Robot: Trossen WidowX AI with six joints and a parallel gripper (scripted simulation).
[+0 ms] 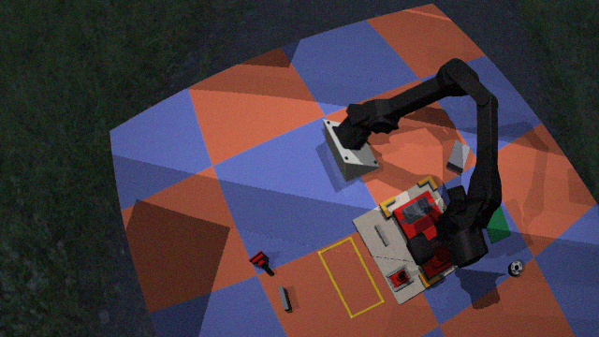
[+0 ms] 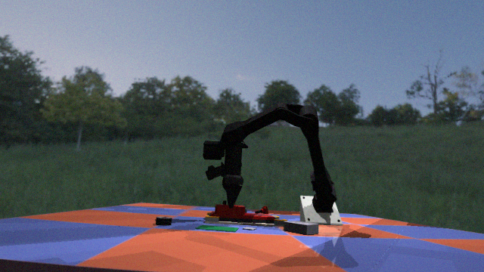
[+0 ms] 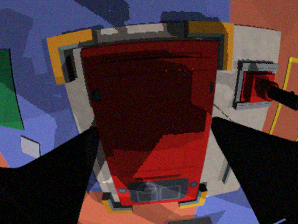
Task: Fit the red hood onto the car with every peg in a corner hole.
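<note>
Now the jaws stand spread wide with nothing in them, straddling the red hood (image 3: 149,112), which sits on the car in the jig (image 1: 398,262) on the desk. Best lift straight up, no sideways drift. The hood's long axis runs along the car, windscreen end towards the arm's base (image 1: 362,164)

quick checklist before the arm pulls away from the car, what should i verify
1. Gripper open, nothing held: ok.
2. Red hood on the car in the jig: ok.
3. Hood flat on the deck: looks level in the exterior view, cannot tell for sure.
4. All four pegs in the corner holes: cannot tell, hidden under the hood.
5. Fingers free of the hood sides: cannot tell, they flank it closely.
6. Straight-up exit path free: ok, nothing above the arm.
</note>
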